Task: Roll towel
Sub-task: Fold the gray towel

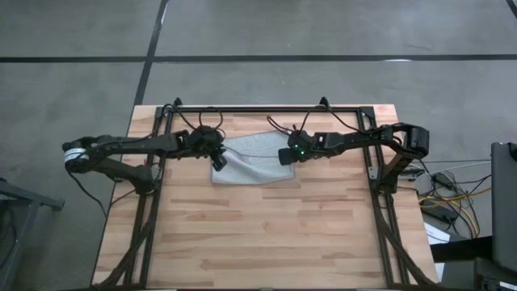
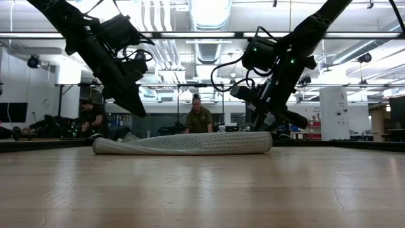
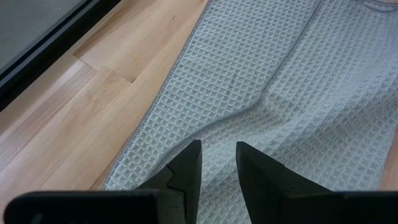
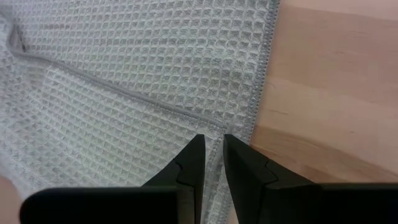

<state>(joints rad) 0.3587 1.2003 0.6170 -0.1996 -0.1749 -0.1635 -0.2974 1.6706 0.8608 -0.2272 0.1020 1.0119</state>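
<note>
— Though the towel [image 1: 254, 160] lies partly rolled at the table's [image 1: 266, 242] far middle, is it finished?

— No. Flat cloth remains. Left gripper [image 3: 217, 163] hovers over one end, jaws slightly parted, holding nothing; right gripper is closed and seems to pinch the other end.

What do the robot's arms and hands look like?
Both arms are black, thin and jointed, with looping black cables. The left arm has a pale band near its base. The right arm shows a small green light. Each hand ends in two black, wedge-shaped fingers.
</note>
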